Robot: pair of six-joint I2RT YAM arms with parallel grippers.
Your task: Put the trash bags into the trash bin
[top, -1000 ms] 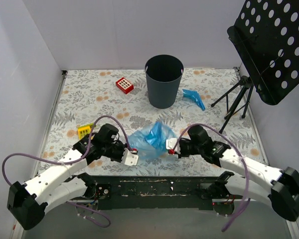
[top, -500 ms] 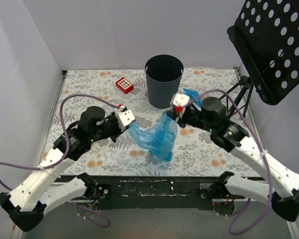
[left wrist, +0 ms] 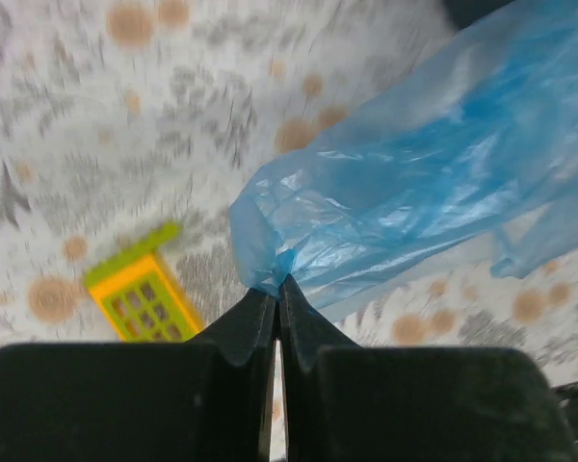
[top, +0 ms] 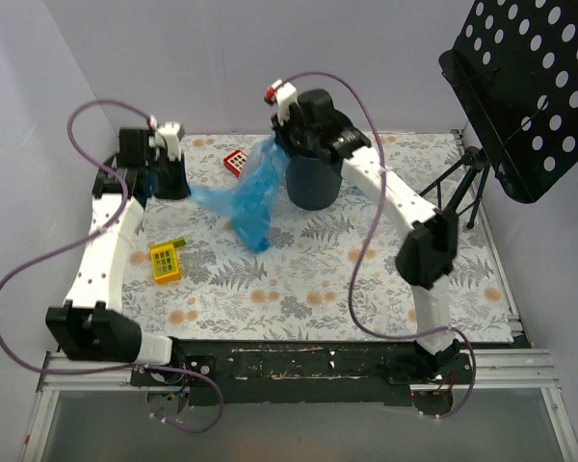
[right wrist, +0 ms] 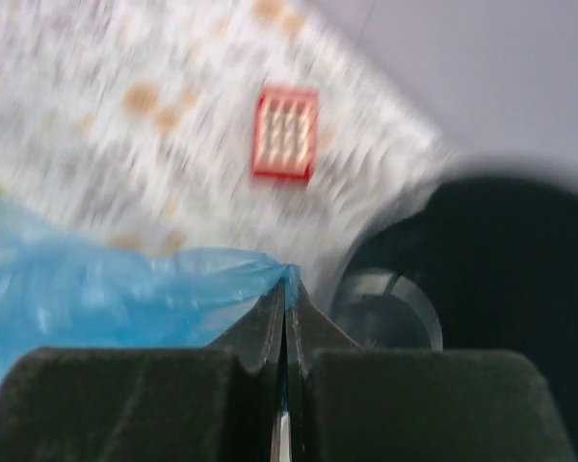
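Your left claw and right claw are each clamped on an edge of the spread blue trash bag, holding it stretched above the far tabletop. The bag hangs just left of the trash bin, with your right claw beside the bin's rim.
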